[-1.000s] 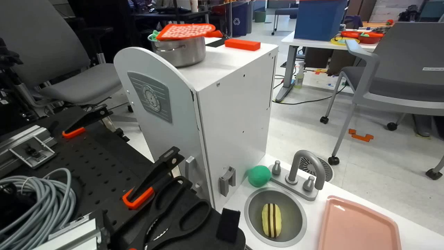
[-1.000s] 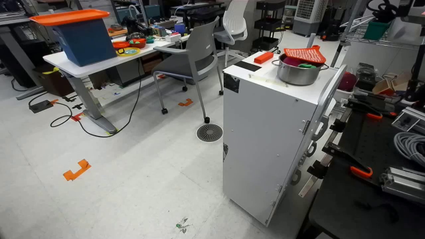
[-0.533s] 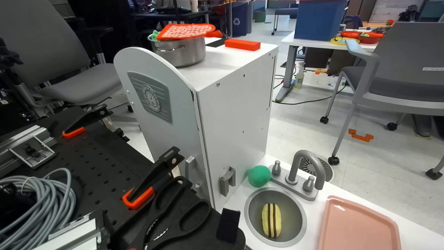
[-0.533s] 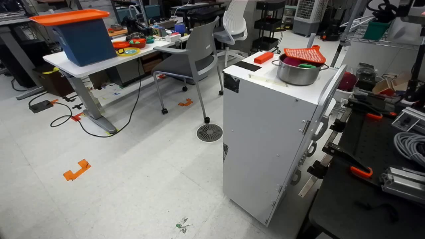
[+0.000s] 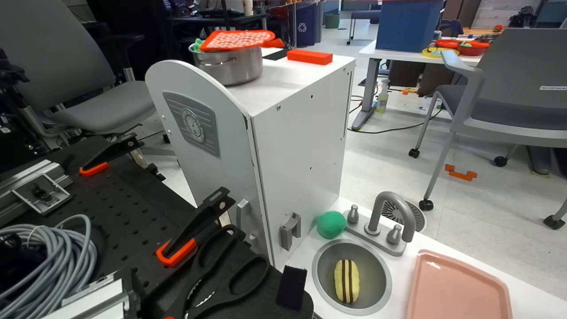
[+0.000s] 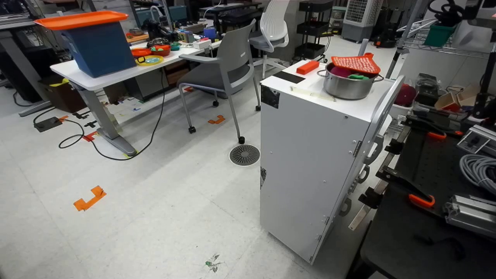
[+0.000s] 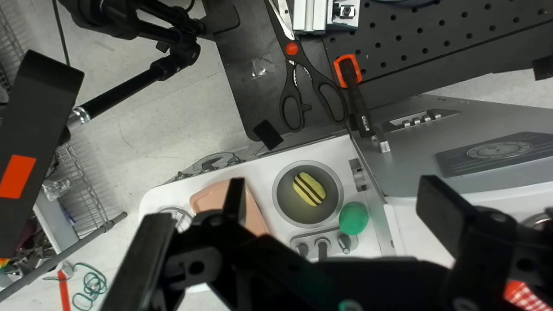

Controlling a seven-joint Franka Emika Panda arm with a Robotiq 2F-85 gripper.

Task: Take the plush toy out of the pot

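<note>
status: extraction not done. plush toy (image 6: pixel 341 72) is inside the pot (image 6: pixel 347 87); pot stands upright on the white cabinet (image 5: pixel 288 77). orange cover (image 6: pixel 356 64) lies over part of the pot's mouth and hides some of the plush toy; can't tell if those two touch.

pincer (image 7: pixel 335 198): jaws spread wide in the wrist view, nothing held. only the second exterior view shows it, at the top-right edge. past the jaws the wrist view looks down on the sink (image 7: pixel 288 210) with a yellow striped toy (image 7: pixel 309 189) in it, so i'd say it's not lined up on the pot.

left, my read: everything. get over the pot, clear or work around the cover, grip, lift past the rim, set down.

orientation: magenta body shows deeper in the opening, green end (image 6: pixel 358 77) by the rim, toward the arched panel (image 5: pixel 230 133) side. in an exterior view a green bit, likely that same end, pokes up at the rim. visible long axis runs magenta to green, slantwise across the pot. full length and tilt hidden by cover and pot wall, can't call them.
</note>
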